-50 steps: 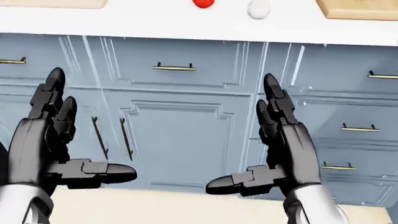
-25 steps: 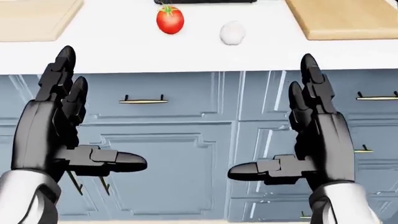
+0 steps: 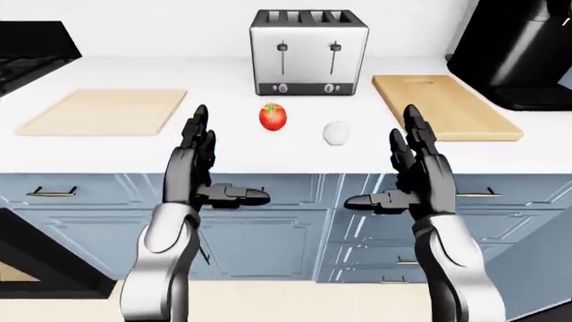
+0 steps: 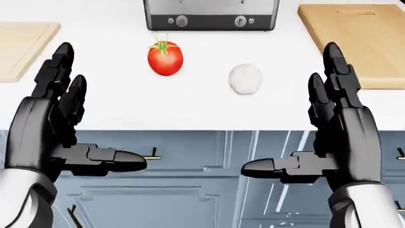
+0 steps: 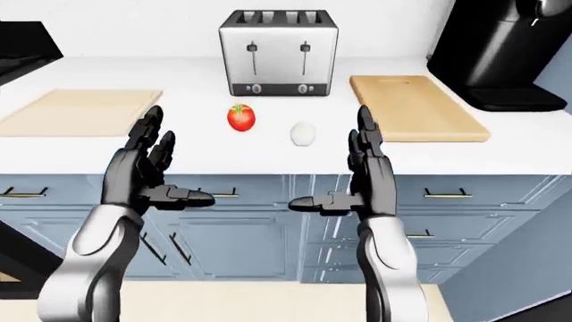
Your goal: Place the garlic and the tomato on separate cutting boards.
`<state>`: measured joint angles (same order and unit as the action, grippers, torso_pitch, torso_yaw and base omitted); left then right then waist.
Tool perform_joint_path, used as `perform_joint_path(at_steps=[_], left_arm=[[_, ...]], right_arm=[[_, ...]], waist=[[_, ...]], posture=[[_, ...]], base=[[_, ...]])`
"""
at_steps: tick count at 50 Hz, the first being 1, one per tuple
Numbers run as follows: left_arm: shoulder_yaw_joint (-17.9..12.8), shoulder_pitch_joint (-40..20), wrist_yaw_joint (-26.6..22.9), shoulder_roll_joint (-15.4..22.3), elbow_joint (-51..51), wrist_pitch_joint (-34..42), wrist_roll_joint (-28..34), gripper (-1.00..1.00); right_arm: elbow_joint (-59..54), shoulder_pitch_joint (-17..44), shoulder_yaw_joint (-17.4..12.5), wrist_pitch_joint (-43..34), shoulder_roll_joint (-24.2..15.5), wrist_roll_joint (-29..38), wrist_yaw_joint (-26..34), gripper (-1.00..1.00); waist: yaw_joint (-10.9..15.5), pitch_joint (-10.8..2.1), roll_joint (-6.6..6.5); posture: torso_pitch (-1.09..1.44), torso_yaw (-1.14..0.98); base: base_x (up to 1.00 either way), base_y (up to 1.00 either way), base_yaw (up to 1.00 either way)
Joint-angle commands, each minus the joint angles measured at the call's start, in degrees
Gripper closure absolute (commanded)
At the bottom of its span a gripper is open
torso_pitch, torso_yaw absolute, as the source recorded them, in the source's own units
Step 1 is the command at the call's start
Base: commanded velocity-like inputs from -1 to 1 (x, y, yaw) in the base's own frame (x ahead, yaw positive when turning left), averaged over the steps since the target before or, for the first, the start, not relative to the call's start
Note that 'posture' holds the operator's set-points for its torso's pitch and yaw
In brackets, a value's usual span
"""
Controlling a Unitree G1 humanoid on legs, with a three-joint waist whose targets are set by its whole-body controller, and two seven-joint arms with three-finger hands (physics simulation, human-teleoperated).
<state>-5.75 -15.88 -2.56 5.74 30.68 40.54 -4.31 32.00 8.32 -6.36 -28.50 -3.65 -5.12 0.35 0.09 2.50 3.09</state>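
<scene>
White counter (image 3: 223, 151): tomato (image 4: 165, 58) at eleven o'clock, garlic (image 4: 245, 79) at one. Left hand (image 4: 53, 126), right hand (image 4: 332, 130) splayed, empty. Round items likely to roll if nudged.

A white counter (image 3: 223, 157) runs across the left-eye view above blue-grey cabinet fronts, and everything named here rests directly on its top. A light cutting board (image 3: 105, 111) lies at the left and a darker wooden cutting board (image 3: 442, 104) at the right, with a silver toaster (image 3: 308, 51) standing between them toward the top and a black appliance (image 3: 523, 54) at the far right. Below the toaster, the red tomato (image 3: 273, 117) and the pale garlic (image 3: 336, 133) sit near each other but apart, touching neither board.
</scene>
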Motion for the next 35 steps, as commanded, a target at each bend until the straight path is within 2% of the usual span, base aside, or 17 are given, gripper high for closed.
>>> perform_joint_path(at_steps=[1,3,6,9,11,15,19,20,21,23,24,27,29,31,33,34,35], left_arm=[[-1.3,-1.8,0.4,0.7,2.6,-1.8,0.1,-1.0],[-1.5,-2.1,0.5,0.9,2.9,-1.5,0.0,-1.0],[-1.3,-2.0,0.5,0.9,2.9,-1.6,0.0,-1.0],[-1.1,-2.1,0.6,0.8,3.2,-1.3,0.0,-1.0],[-1.2,-2.2,0.6,0.8,3.2,-1.1,0.0,-1.0],[-1.1,-1.9,0.3,0.7,1.5,-3.0,0.2,-1.0],[-1.4,-2.2,0.5,0.9,2.3,-2.0,0.0,-1.0],[-1.3,-2.1,0.5,0.9,2.3,-2.1,0.0,-1.0],[-1.3,-2.2,0.5,0.9,2.4,-2.0,0.0,-1.0],[-1.4,-2.4,0.5,1.0,2.2,-2.0,0.0,-1.0],[-1.4,-2.5,0.5,1.0,2.1,-2.1,-0.1,-1.0],[-1.5,-2.6,0.6,1.1,2.2,-1.9,-0.1,-1.0],[-1.5,-2.6,0.6,1.1,2.4,-1.7,-0.2,-1.0],[-1.7,-2.7,0.6,1.2,2.5,-1.6,-0.3,-1.0],[-1.8,-2.7,0.6,1.3,2.5,-1.7,-0.4,-1.0],[-1.8,-2.7,0.7,1.3,2.7,-1.4,-0.4,-1.0],[-1.8,-2.8,0.7,1.3,2.7,-1.4,-0.5,-1.0]], right_arm=[[3.7,1.7,0.6,1.9,-0.1,-0.6,0.3,-1.0],[4.1,1.8,0.5,1.5,-0.2,-0.7,0.2,-1.0],[4.8,1.6,0.4,1.2,-0.2,-0.8,0.1,-1.0],[5.5,1.6,0.3,0.4,-0.2,-0.8,0.0,-1.0],[5.9,1.8,0.2,0.0,-0.2,-0.9,-0.2,-1.0],[4.4,1.3,0.0,2.2,-0.2,-0.9,0.0,-1.0],[5.3,1.7,-0.3,0.8,-0.4,-1.1,-0.4,-1.0],[5.3,1.6,-0.3,1.0,-0.4,-1.1,-0.3,-1.0],[5.2,1.4,-0.3,1.2,-0.4,-1.0,-0.3,-1.0],[5.0,1.4,-0.3,1.4,-0.4,-1.0,-0.3,-1.0],[5.0,1.4,-0.2,1.4,-0.4,-1.0,-0.3,-1.0],[4.9,1.4,-0.2,1.5,-0.4,-1.0,-0.3,-1.0],[5.2,1.4,-0.3,1.5,-0.4,-1.1,-0.4,-1.0],[5.6,1.3,-0.3,1.5,-0.3,-1.3,-0.4,-1.0],[5.5,1.4,-0.2,2.0,-0.4,-1.2,-0.2,-1.0],[5.4,1.4,-0.3,2.1,-0.4,-1.3,-0.2,-1.0],[5.3,1.3,-0.3,2.4,-0.4,-1.3,-0.2,-1.0]], waist=[[0.3,-1.63,-0.02],[0.1,-1.77,-0.67],[-0.3,-0.8,-1.48],[-0.3,-2.04,-5.24],[-0.6,-1.92,-3.71],[0.0,-1.87,-4.91],[0.1,-0.95,-3.89],[0.2,-0.67,-3.35],[0.3,-2.0,-2.78],[0.0,-0.84,0.21],[-0.3,-0.69,-1.42],[-0.2,-0.83,-1.21],[-0.1,-1.0,-2.22],[-0.3,-0.12,-3.37],[-1.0,-1.56,-4.33],[-1.2,-1.87,-5.66],[-1.8,-1.97,-5.8]], posture=[[0.0,0.0],[0.0,0.0],[0.0,0.0],[0.0,0.0],[0.0,0.0],[0.0,0.0],[0.0,0.0],[0.0,0.0],[0.0,0.0],[0.0,0.0],[0.0,0.0],[0.0,0.0],[0.0,0.0],[0.0,0.0],[0.0,0.0],[0.0,0.0],[0.0,0.0]], base=[[0.15,0.0,0.0],[0.03,0.0,0.0],[0.0,0.0,0.0],[0.0,0.0,0.0],[0.0,0.0,0.0],[0.0,0.0,0.0],[0.0,0.0,0.0],[0.0,0.0,0.0],[0.19,0.0,0.0],[0.23,0.0,0.0],[0.29,0.0,0.0],[0.33,0.0,0.0],[0.33,0.0,0.0],[0.24,0.0,0.0],[0.0,0.0,0.0],[0.0,0.0,0.0],[0.0,0.0,0.0]])
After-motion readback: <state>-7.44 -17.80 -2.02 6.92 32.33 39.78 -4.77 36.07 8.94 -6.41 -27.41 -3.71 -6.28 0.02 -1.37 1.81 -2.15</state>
